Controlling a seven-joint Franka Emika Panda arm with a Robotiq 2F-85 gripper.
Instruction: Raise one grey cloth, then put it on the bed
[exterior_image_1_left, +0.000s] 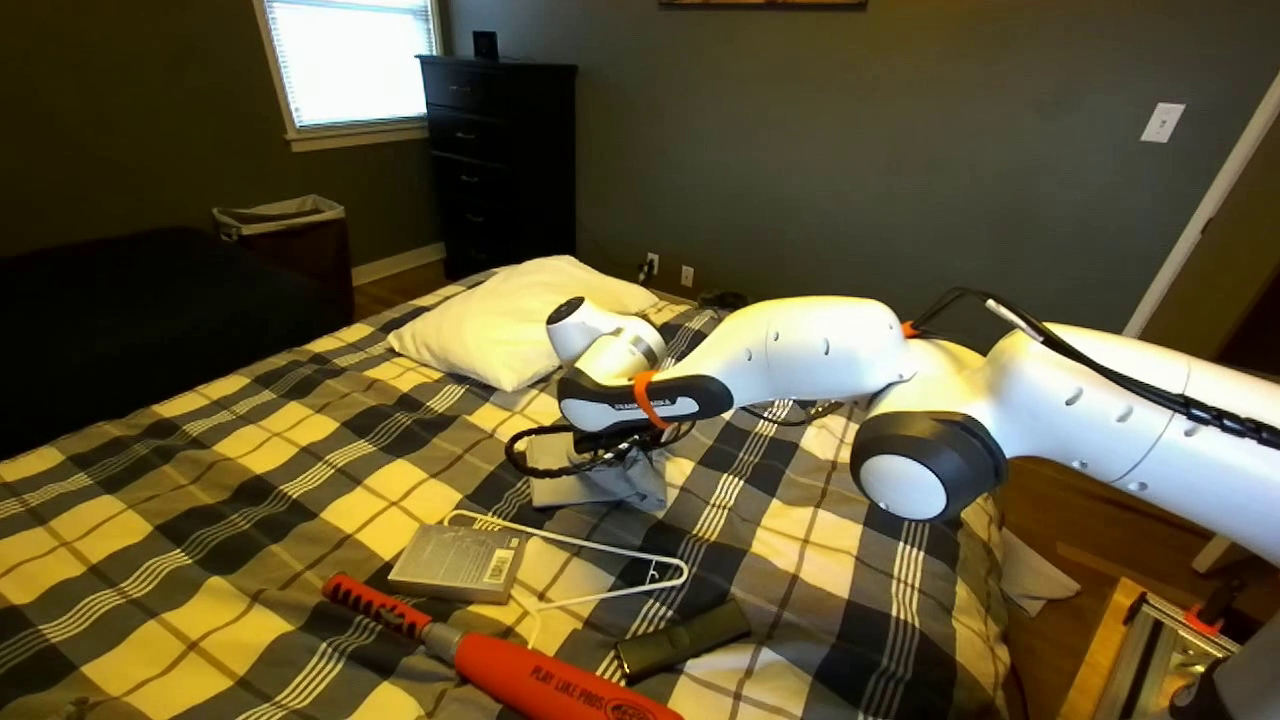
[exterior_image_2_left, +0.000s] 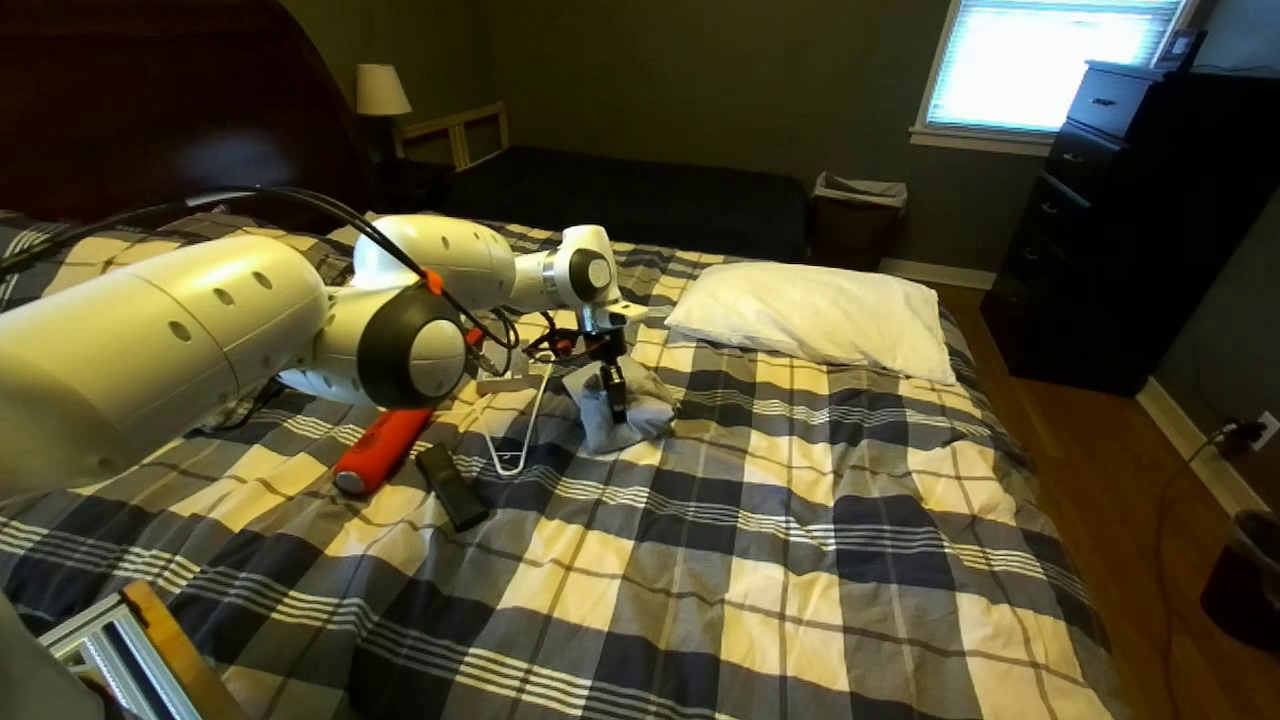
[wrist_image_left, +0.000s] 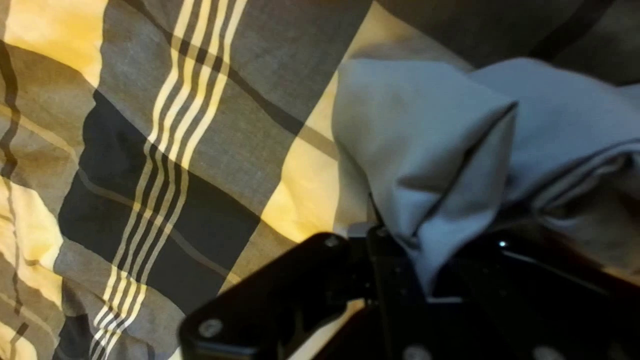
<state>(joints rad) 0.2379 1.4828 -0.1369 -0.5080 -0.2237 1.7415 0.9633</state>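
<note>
The grey cloth (exterior_image_2_left: 648, 412) is a crumpled, light grey piece of fabric at the middle of the bed (exterior_image_2_left: 800, 570), which has a plaid cover. The cloth also shows in an exterior view (exterior_image_1_left: 590, 488), partly hidden under the wrist, and in the wrist view (wrist_image_left: 415, 110). My gripper (exterior_image_2_left: 615, 398) points down into the cloth. In the wrist view, a fold of the cloth tapers in between the dark fingers (wrist_image_left: 435, 255), which are closed on it. The rest of the cloth spreads out around the fingertips. I cannot tell whether its underside fully rests on the bed.
A white pillow (exterior_image_1_left: 520, 315) lies beyond the cloth. A white hanger (exterior_image_1_left: 600, 545), a grey book-like box (exterior_image_1_left: 455, 562), a red bat (exterior_image_1_left: 540, 675) and a dark remote-like object (exterior_image_1_left: 685, 638) lie near the cloth. A black dresser (exterior_image_1_left: 505, 165) stands past the bed.
</note>
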